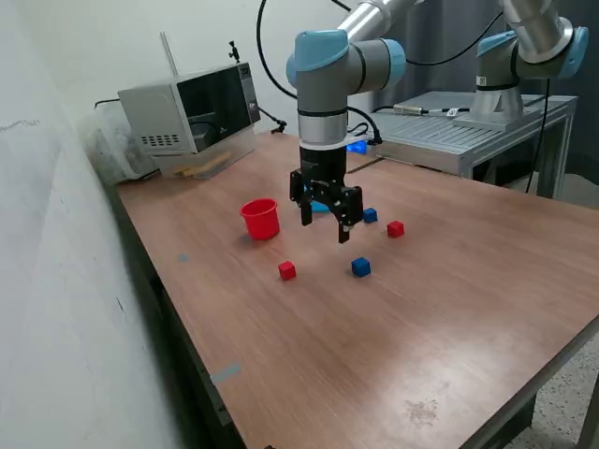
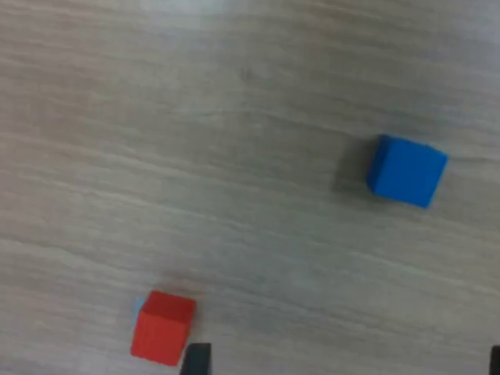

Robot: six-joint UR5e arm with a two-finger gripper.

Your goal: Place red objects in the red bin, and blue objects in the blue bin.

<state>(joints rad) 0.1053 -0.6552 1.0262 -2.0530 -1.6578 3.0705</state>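
The red cup (image 1: 260, 219) stands upright on the wooden table (image 1: 449, 309). The light blue cup (image 1: 321, 205) is mostly hidden behind my gripper. One red cube (image 1: 287, 270) and one blue cube (image 1: 361, 267) lie in front of the gripper. A second blue cube (image 1: 370, 215) and a second red cube (image 1: 396, 228) lie toward the exterior view's right. My gripper (image 1: 325, 229) hangs above the table, open and empty. The wrist view shows a red cube (image 2: 162, 328) beside one fingertip (image 2: 197, 361) and a blue cube (image 2: 407, 170) farther off.
A microwave (image 1: 192, 110) stands at the back on the exterior view's left, with a white wall along that side. My arm's base stands on a metal stand (image 1: 468, 131) behind the table. The table's front edge is near.
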